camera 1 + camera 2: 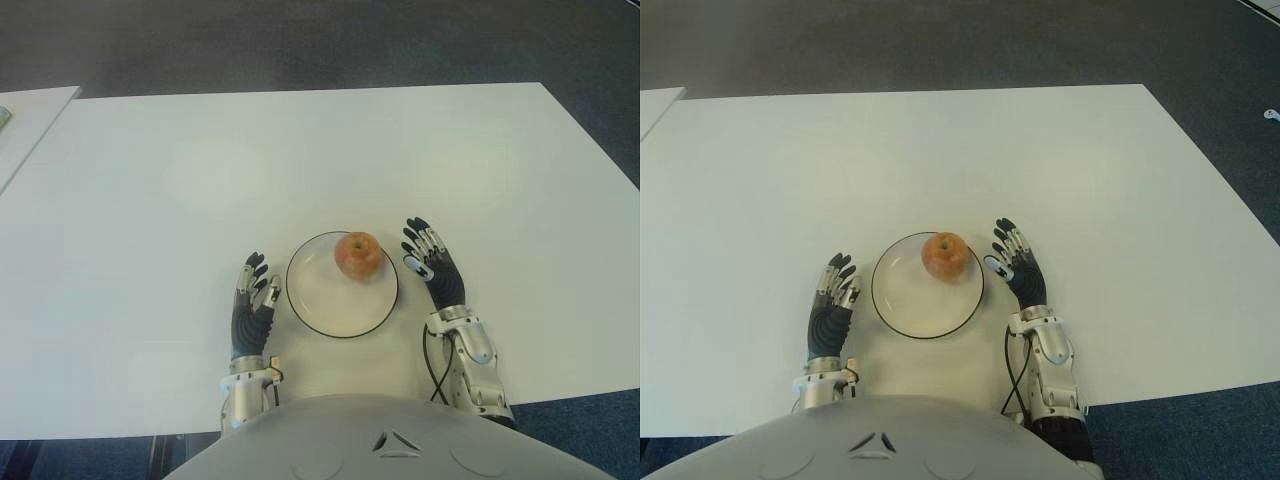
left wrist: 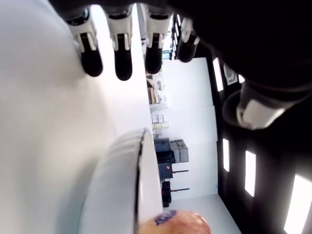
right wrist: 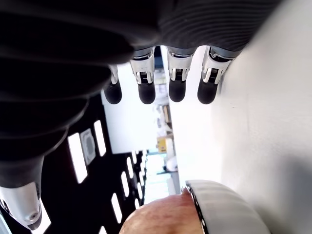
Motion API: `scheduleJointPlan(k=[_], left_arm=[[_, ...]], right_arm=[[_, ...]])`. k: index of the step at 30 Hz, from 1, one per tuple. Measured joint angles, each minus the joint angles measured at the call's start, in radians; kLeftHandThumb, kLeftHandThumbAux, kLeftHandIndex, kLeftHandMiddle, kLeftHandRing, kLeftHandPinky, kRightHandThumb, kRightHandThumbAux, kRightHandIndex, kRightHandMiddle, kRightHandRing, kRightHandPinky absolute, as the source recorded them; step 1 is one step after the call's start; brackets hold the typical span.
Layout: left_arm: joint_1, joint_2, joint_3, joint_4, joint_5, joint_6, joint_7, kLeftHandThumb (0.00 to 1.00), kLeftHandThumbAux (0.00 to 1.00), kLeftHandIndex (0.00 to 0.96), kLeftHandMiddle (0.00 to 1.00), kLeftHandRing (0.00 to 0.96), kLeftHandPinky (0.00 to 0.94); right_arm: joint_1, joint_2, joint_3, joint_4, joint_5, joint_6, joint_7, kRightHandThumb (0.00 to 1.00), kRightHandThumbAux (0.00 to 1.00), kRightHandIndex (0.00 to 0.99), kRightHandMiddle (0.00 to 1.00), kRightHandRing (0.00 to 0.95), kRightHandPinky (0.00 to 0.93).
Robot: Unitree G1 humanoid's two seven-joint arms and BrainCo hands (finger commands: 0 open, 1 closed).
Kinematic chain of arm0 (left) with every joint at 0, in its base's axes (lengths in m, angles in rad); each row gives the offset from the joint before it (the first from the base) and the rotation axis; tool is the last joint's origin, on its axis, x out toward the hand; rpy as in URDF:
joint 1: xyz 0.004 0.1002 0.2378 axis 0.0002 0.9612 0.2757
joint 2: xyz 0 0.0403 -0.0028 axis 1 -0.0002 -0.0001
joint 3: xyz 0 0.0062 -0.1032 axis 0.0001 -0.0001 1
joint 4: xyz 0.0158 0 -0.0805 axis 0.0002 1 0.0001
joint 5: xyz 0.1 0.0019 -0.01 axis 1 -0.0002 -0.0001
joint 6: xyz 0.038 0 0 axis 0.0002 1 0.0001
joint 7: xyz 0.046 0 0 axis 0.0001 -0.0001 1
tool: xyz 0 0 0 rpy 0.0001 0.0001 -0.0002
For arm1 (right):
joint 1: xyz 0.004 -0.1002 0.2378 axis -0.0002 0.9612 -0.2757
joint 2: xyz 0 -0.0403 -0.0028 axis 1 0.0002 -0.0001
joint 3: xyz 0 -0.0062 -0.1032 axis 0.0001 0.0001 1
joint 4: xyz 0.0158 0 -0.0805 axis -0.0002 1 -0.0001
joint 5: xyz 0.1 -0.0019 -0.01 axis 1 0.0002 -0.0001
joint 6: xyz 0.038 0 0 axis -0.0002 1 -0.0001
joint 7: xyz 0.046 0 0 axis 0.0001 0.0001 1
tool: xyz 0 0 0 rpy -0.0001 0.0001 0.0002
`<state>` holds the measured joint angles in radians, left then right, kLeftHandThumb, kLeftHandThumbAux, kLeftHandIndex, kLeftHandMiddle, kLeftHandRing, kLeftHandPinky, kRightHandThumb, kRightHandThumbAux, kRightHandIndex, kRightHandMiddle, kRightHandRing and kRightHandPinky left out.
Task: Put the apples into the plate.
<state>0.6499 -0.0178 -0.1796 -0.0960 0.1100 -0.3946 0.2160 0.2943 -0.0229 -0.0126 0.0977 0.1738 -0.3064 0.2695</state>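
Observation:
One red-yellow apple sits inside the white black-rimmed plate, toward its far right part, on the white table. My left hand shows just left of the plate, fingers straight and holding nothing. My right hand is just right of the plate, beside the apple, fingers extended and empty. In the left wrist view the plate rim and the apple appear beyond the straight fingers. The right wrist view shows the apple against the plate rim.
Another white table corner shows at the far left. Dark carpet lies beyond the table's far edge. My torso fills the bottom of the eye views.

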Motion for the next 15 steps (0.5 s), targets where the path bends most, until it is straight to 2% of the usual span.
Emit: scheduleJointPlan(k=[6, 15], left_arm=[[-0.065, 0.045, 0.087, 0.090, -0.154, -0.058, -0.109, 0.087, 0.394, 0.056, 0.115, 0.118, 0.142], [-0.090, -0.009, 0.092, 0.133, -0.195, -0.084, -0.141, 0.089, 0.404, 0.073, 0.132, 0.153, 0.190]], right_arm=[[0.015, 0.007, 0.001, -0.016, -0.001, 0.000, -0.004, 0.207, 0.601, 0.058, 0.040, 0.000, 0.001], [0.015, 0.005, 0.000, -0.015, -0.003, 0.000, -0.003, 0.190, 0.590, 0.042, 0.043, 0.000, 0.000]])
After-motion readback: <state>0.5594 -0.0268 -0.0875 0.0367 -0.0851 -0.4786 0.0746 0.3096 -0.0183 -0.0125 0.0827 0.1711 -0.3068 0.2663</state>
